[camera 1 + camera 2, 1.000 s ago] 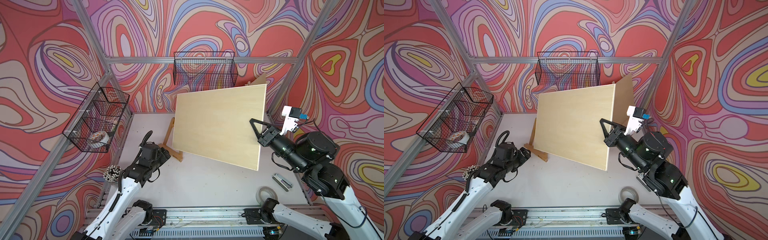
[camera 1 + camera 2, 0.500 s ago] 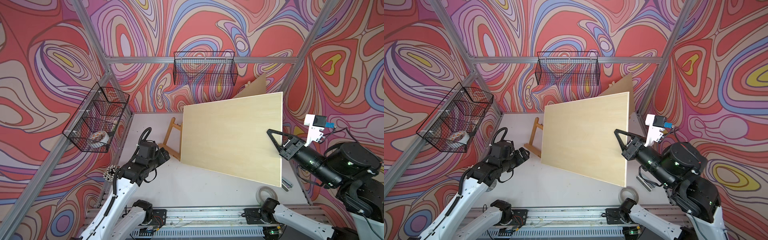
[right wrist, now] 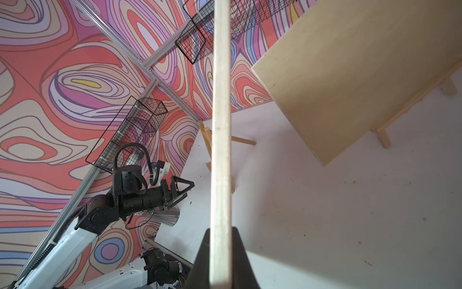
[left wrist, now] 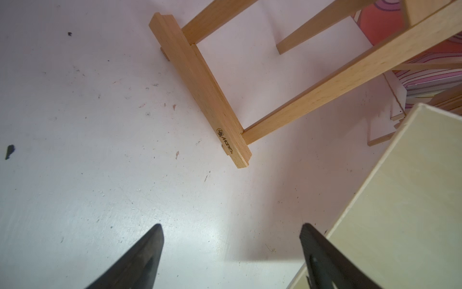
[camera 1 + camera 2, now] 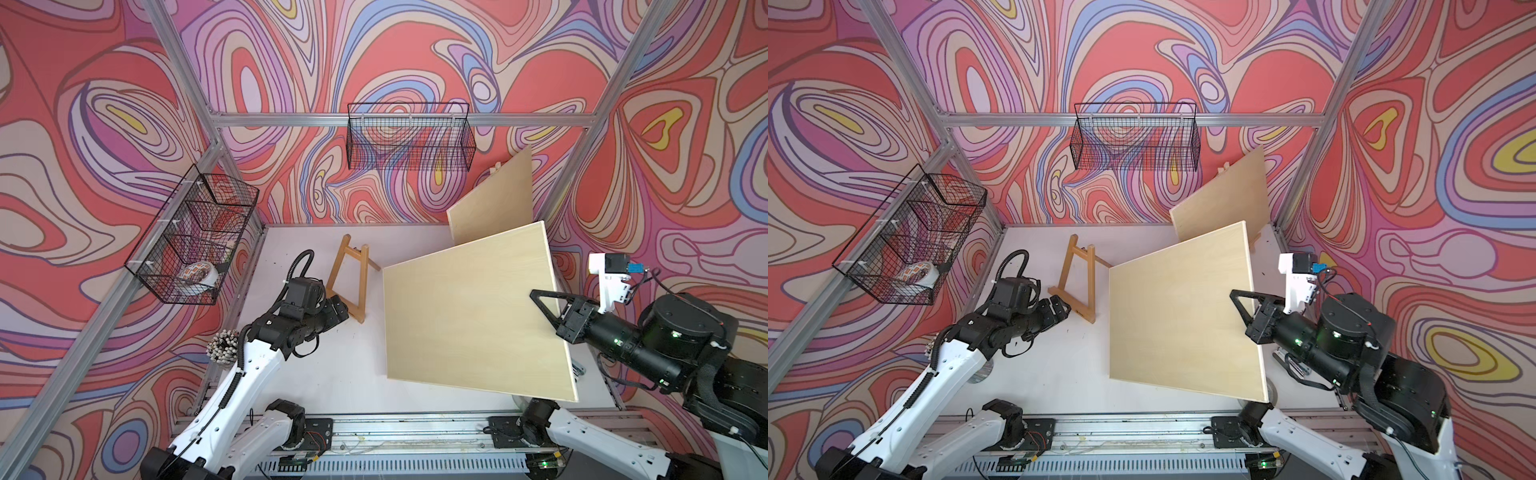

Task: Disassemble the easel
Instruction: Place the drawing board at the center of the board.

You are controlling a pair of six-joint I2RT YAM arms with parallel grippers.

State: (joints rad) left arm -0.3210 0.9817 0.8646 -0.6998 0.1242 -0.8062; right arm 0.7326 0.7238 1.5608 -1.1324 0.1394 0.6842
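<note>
Gripping board (image 5: 469, 316) edge, right fingers (image 3: 201, 265) closed, left fingers (image 4: 135, 262) spread beside easel (image 4: 200, 87), second board (image 5: 494, 199) behind.

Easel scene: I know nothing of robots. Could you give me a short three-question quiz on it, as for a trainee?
1. True or false: the right gripper is shut on the edge of a board.
2. Fill in: the easel stands on the ____.
3. The left gripper is: A) open and empty; B) shut on the easel; C) shut on the board.
Key: 1 true; 2 table; 3 A.
</note>
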